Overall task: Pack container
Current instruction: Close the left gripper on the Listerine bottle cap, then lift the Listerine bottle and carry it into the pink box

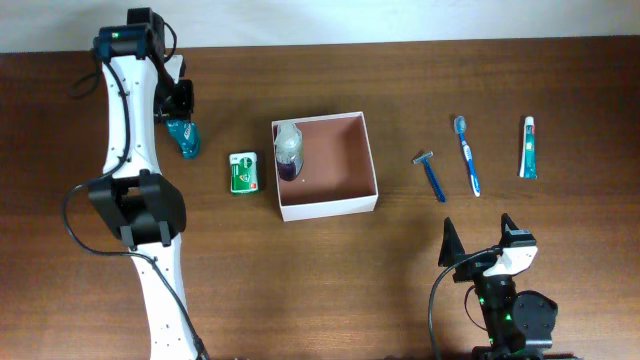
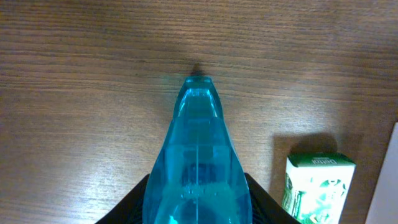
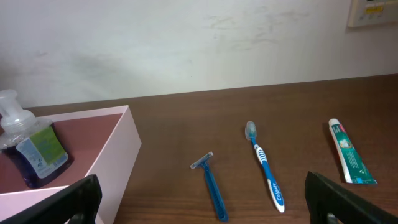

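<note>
The container, a square box with white walls and a reddish-brown inside, stands mid-table and holds a clear bottle of purple liquid in its left part; both show in the right wrist view. My left gripper is shut on a teal translucent bottle at the far left, seen close up in the left wrist view. A green box lies left of the container. My right gripper is open and empty near the front edge.
A blue razor, a blue toothbrush and a toothpaste tube lie on the wooden table right of the container. They also show in the right wrist view.
</note>
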You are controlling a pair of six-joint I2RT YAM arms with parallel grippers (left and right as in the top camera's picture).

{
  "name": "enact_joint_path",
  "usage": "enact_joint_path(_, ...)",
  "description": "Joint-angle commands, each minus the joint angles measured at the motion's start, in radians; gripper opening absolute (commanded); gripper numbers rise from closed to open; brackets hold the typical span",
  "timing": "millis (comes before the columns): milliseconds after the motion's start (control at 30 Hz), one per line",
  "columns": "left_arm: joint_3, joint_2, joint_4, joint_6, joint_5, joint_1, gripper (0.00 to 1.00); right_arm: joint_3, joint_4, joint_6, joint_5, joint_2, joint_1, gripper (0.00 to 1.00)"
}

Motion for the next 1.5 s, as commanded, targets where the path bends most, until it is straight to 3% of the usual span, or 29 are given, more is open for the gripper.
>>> enact_joint_path(0,0.097,0.003,-0.027,0.004,-0.003,0.001,0.23,-0.008,-0.001,-0.007,-0.013,-0.008,-0.008,0.99)
enact_joint_path(167,0.247,0.002,-0.077,-0.011,0.035,0.0,0.21,-0.008,-0.001,-0.007,-0.013,-0.008,-0.008,0.99)
enact_joint_path(267,0.392,-0.007,-0.094,-0.037,0.183,0.001,0.21,-0.008,-0.001,-0.007,-0.013,-0.008,-0.008,0.99)
enact_joint_path(433,0.406,-0.102,-0.048,-0.132,0.363,-0.008,0.16,-0.008,-0.001,-0.007,-0.013,-0.008,-0.008,0.99)
enact_joint_path(567,0.406,-0.194,-0.046,-0.132,0.395,-0.051,0.15,-0.008,-0.001,-0.007,-0.013,-0.008,-0.008,0.98)
enact_joint_path(833,0.406,-0.376,-0.036,-0.131,0.328,-0.246,0.15,-0.008,-0.001,-0.007,-0.013,-0.008,-0.008,0.99)
enact_joint_path(1033,0.389,-0.39,-0.047,-0.132,0.249,-0.416,0.16,-0.008,-0.001,-0.007,-0.013,-0.008,-0.008,0.99)
enact_joint_path(1300,0.183,-0.39,-0.028,-0.238,-0.006,-0.582,0.16,-0.008,-0.001,-0.007,-0.013,-0.008,-0.008,0.99)
enact_joint_path(1467,0.021,-0.39,0.053,-0.286,-0.05,-0.613,0.16,-0.008,-0.001,-0.007,-0.013,-0.008,-0.008,0.99)
